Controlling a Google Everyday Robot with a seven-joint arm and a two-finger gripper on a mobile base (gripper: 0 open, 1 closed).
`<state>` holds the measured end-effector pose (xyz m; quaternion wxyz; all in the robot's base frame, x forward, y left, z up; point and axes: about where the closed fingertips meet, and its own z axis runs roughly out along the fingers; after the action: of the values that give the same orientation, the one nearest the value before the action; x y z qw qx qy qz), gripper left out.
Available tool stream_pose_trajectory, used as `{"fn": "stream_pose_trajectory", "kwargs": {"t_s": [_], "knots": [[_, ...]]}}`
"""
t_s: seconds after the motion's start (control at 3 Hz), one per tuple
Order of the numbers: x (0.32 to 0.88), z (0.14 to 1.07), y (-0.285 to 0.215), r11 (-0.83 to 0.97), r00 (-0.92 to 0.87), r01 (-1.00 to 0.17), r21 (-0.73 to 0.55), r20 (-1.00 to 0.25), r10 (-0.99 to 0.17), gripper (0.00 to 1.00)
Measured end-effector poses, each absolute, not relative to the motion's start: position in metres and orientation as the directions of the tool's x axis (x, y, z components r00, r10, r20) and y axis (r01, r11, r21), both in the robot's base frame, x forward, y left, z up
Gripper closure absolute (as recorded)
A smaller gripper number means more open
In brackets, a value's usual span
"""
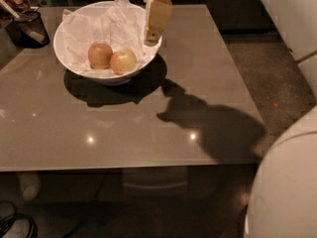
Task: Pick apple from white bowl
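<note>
The white bowl (69, 58) stands at the back left of the table, lined with crumpled white paper. Two apples lie in it side by side. The apple (123, 61), yellow-green with a pink blush, is on the right. A redder apple (100, 55) is to its left, touching or nearly touching it. My gripper (151, 37) is pale yellow and hangs from above over the bowl's right rim. It is above and to the right of the apple and holds nothing that I can see.
A small dark cup (29, 29) with utensils stands at the table's far left corner. The grey-brown table (148, 128) carries the arm's shadow at its right. My white body (287, 187) fills the lower right. Floor lies past the table's right edge.
</note>
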<state>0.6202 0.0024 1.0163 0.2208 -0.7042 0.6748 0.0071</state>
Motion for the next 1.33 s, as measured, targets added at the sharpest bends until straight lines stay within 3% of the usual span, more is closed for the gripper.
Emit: {"fn": "stream_pose_trajectory", "kwargs": {"t_s": [1.33], "knots": [[0.658,0.99,0.048,-0.044,0.124,-0.972,-0.231,-0.344,-0.931,0.31]]}}
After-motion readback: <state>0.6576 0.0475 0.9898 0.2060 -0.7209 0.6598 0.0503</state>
